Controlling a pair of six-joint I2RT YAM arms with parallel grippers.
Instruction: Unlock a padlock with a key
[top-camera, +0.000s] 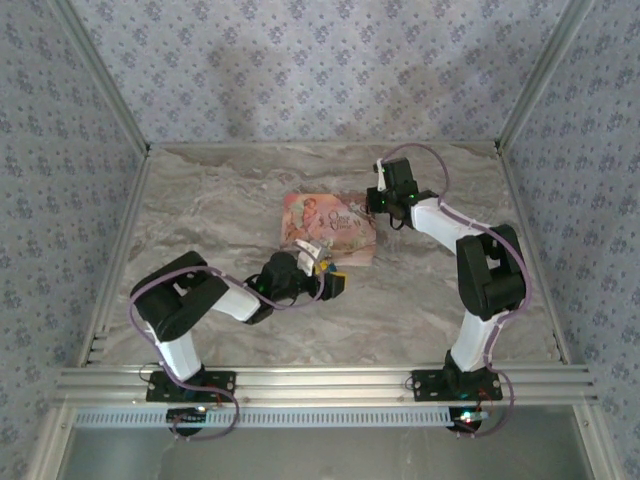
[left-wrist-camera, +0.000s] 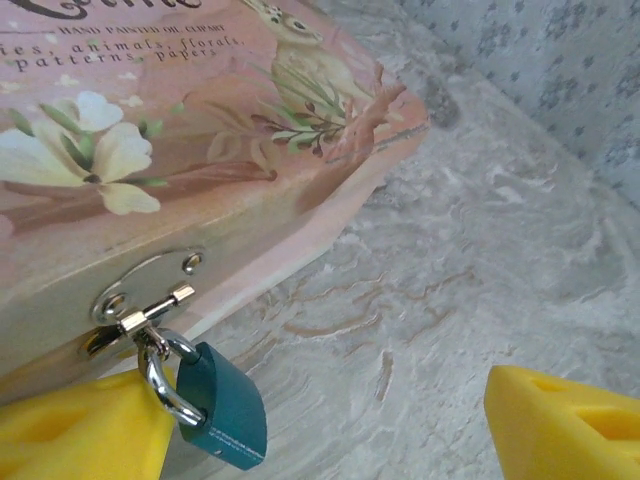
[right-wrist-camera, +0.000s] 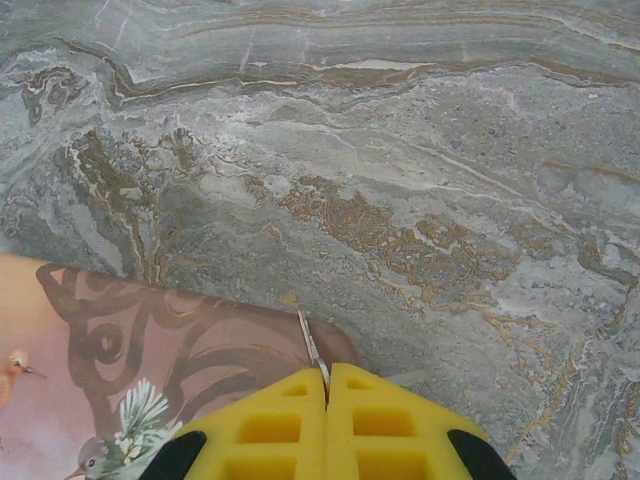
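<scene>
Left of the tin (top-camera: 330, 228), bare marbled surface (top-camera: 200, 200) runs to patterned walls (top-camera: 70, 150). At the tin's near edge the left pincer (left-wrist-camera: 322, 432) stands open. The padlock (left-wrist-camera: 228, 410), teal-blue with a silvery shackle, hangs from the tin's hasp (left-wrist-camera: 140, 315) between its fingers. At the tin's far right corner the right pincer (right-wrist-camera: 327, 378) pinches a thin key (right-wrist-camera: 311, 348), with open surface beyond.

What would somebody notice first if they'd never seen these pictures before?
The pink tin box painted with flowers, in the middle of the marble table, grabs the eye first. Next comes the tiny blue-green padlock dangling from its clasp, beside the left gripper with bright yellow jaws wide apart. The right gripper, jaws shut, pinches a thin key by the tin's corner.
</scene>
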